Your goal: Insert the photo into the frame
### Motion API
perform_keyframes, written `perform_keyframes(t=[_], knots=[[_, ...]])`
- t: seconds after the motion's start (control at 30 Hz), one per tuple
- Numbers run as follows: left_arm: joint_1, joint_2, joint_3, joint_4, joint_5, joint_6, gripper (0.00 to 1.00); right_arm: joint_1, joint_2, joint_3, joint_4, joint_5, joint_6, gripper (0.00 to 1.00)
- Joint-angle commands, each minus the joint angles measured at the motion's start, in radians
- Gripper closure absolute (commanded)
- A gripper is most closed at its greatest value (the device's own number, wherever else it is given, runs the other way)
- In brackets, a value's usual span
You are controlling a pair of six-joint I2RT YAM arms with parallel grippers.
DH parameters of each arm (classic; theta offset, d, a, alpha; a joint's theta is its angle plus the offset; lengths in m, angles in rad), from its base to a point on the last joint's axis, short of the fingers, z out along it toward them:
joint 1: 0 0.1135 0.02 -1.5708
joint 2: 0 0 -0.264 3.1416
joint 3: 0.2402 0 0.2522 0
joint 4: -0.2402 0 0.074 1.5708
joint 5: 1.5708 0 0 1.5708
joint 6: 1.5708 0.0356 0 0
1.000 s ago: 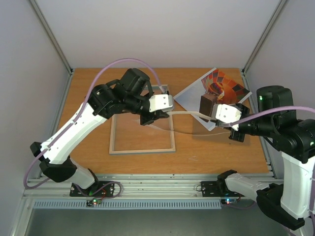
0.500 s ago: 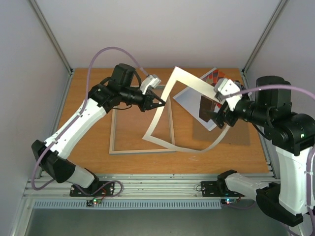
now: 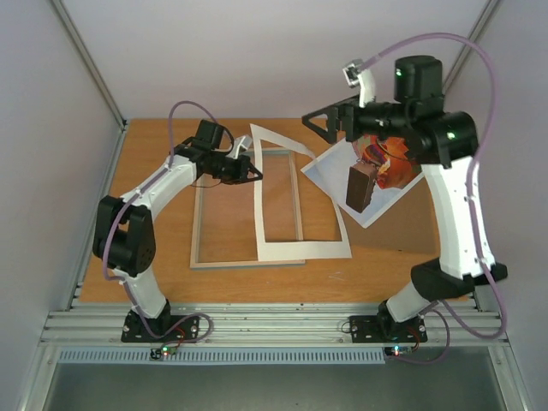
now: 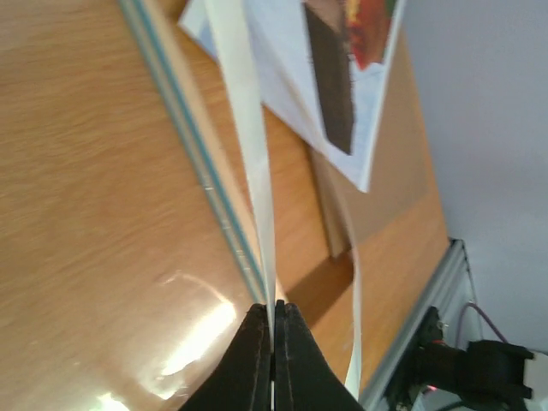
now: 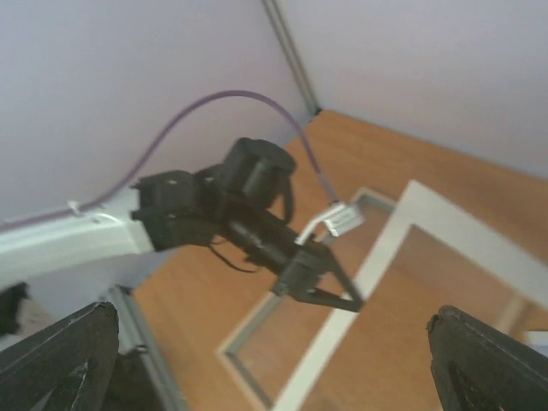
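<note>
The frame (image 3: 195,231) lies flat left of the table's centre; its turquoise edge (image 4: 184,128) shows in the left wrist view. My left gripper (image 3: 254,174) is shut on the left edge of a white card mat (image 3: 304,250), pinching the thin card (image 4: 248,128) between its fingertips (image 4: 274,315). The mat slopes over the frame's right side. The photo (image 3: 390,163) lies at the back right with a dark brown block (image 3: 360,187) on it. High above the photo's left corner, my right gripper (image 3: 324,125) is open and empty.
A flat brown board (image 3: 394,235) lies under and in front of the photo. The right wrist view looks down on the left gripper (image 5: 342,301), the mat (image 5: 445,223) and the frame (image 5: 248,338). Grey walls and corner posts enclose the table.
My right gripper has let go of the mat and risen towards the back. The mat has swung down over the frame's right side. My left arm drew back-left, still holding the mat.
</note>
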Motion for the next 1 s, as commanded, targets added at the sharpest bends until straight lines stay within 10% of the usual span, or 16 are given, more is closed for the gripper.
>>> perform_keyframes(t=[0.0,0.97], knots=[[0.034,0.046,0.009,-0.031,-0.058,0.072,1.00,-0.004,0.062,0.029,0.180,-0.211,0.316,0.02],[0.251,0.182,0.081,-0.338,-0.328,0.389,1.00,-0.007,0.210,-0.077,0.575,-0.409,0.826,0.01]])
